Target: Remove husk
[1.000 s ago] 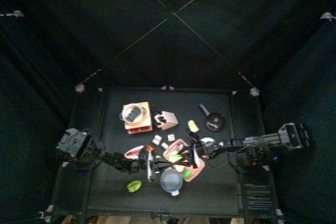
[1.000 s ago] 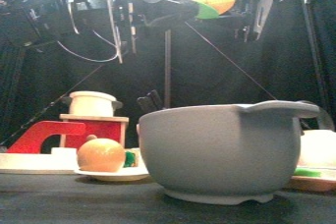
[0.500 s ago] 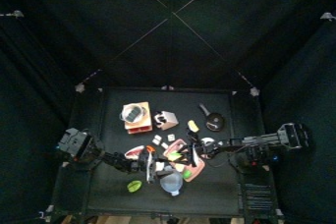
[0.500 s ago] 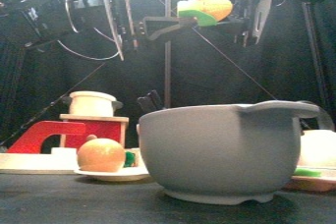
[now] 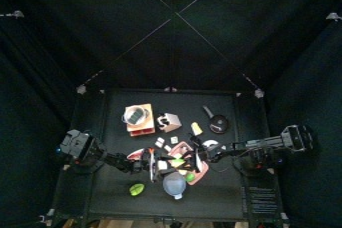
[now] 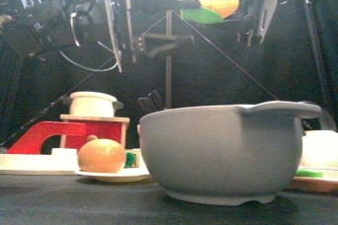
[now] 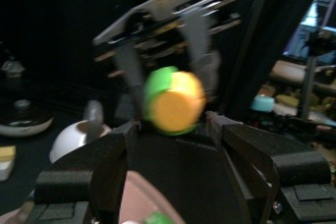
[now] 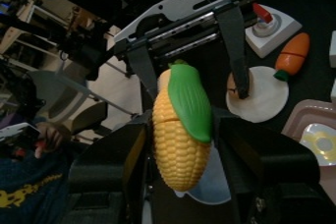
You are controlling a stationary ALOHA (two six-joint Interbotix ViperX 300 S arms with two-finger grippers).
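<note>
From above, the two arms are meeting over the crowded front of the table (image 5: 120, 107), though their grippers and the corn are too small there to make out.

From the front, the corn (image 6: 214, 4) is hanging high above the grey bowl (image 6: 231, 153), its yellow body showing with a strip of green husk (image 6: 201, 16) on its underside, while an onion on a plate (image 6: 102, 156) is sitting well below to the left.

The left wrist view is looking at the cob end-on (image 7: 174, 98) in front of the left gripper (image 7: 178, 147), whose jaws are standing wide apart and holding nothing.

The right wrist view is showing the right gripper (image 8: 182, 159) clamping the cob (image 8: 182, 130) lengthwise, with the green husk (image 8: 192, 100) lying along one side (loose or attached, I cannot say).

The step in hand looks like re-gripping: the left gripper would need to close on the green strip alone and pull it away while the right one is holding the cob firm.
</note>
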